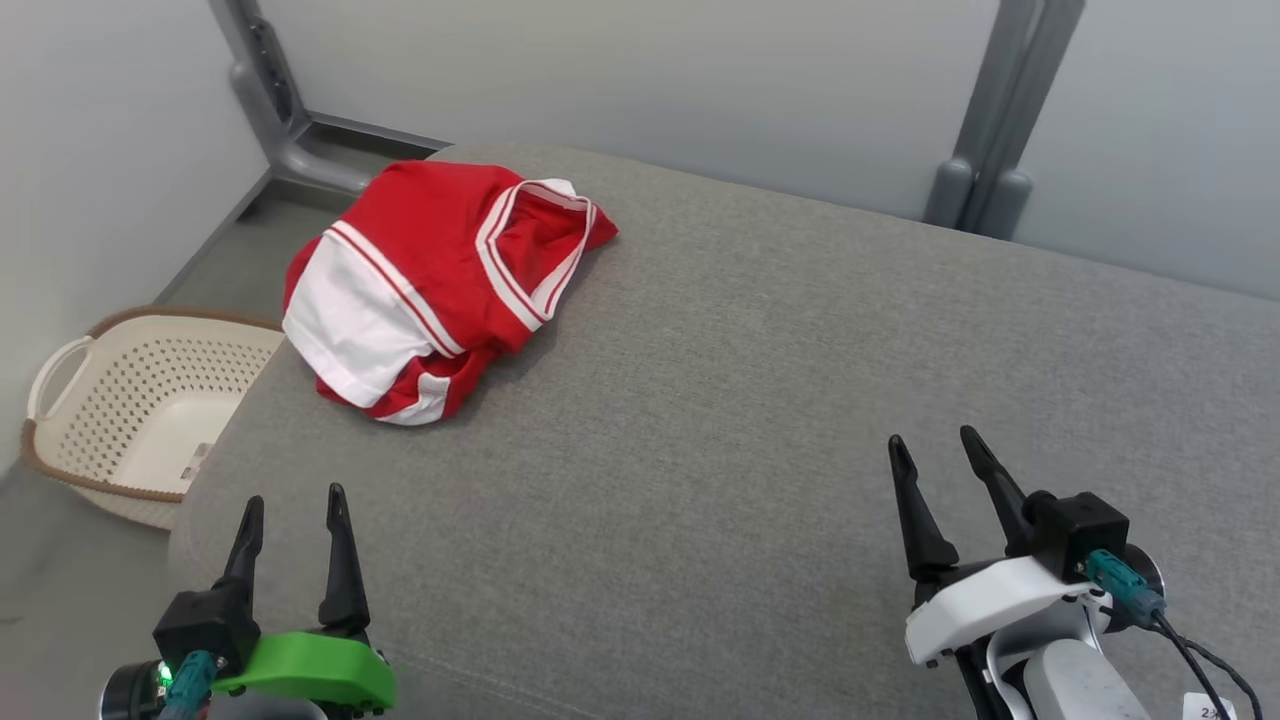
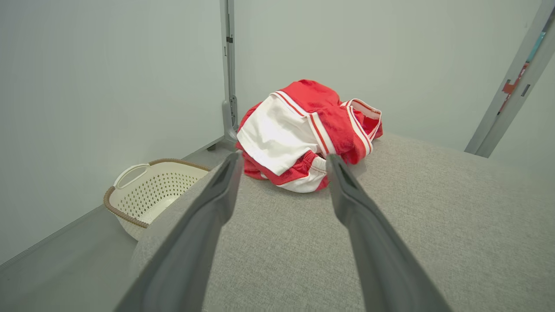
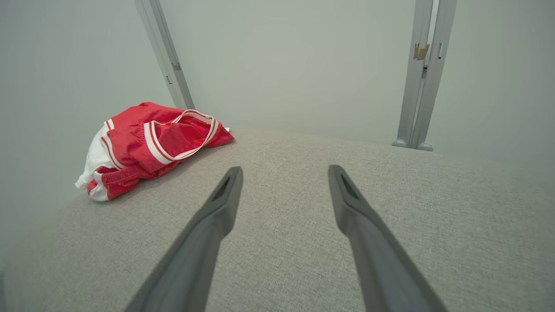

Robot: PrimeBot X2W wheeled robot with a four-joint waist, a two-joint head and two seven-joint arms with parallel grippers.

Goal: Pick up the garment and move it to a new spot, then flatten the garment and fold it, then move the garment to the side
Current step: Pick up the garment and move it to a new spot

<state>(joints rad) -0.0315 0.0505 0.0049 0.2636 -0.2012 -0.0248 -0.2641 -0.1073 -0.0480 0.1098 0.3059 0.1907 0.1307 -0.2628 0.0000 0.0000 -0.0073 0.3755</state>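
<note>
Head view: one garment (image 1: 430,290), red with white panels and stripes, bunched in a heap at the far left corner of the grey cushion (image 1: 750,400). One cream perforated basket (image 1: 130,400) sits on the floor (image 1: 60,600) just left of the cushion. I count two grippers. The left gripper (image 1: 295,497) is low left with a green shell, spread wide, nothing in it. The right gripper (image 1: 932,437) is low right with a white shell, also wide and empty. Both are well apart from the garment. Two grey posts: left post (image 1: 270,100) behind the garment, right post (image 1: 990,120) at the far right, both against pale walls.

Left wrist view: two dark fingers (image 2: 212,208), wide apart over bare cushion. The garment lies beyond the tips, framed between them, not touching. This angle gives me the basket from the side, with a white handle and brown rim, plus an orange mark on the right post.

Right wrist view: two fingers (image 3: 362,225), wide, just grey fabric between them. The garment is far off at the frame's left, its striped opening facing me. Here I get a scrap of tan tape on the right post and its two round feet.
</note>
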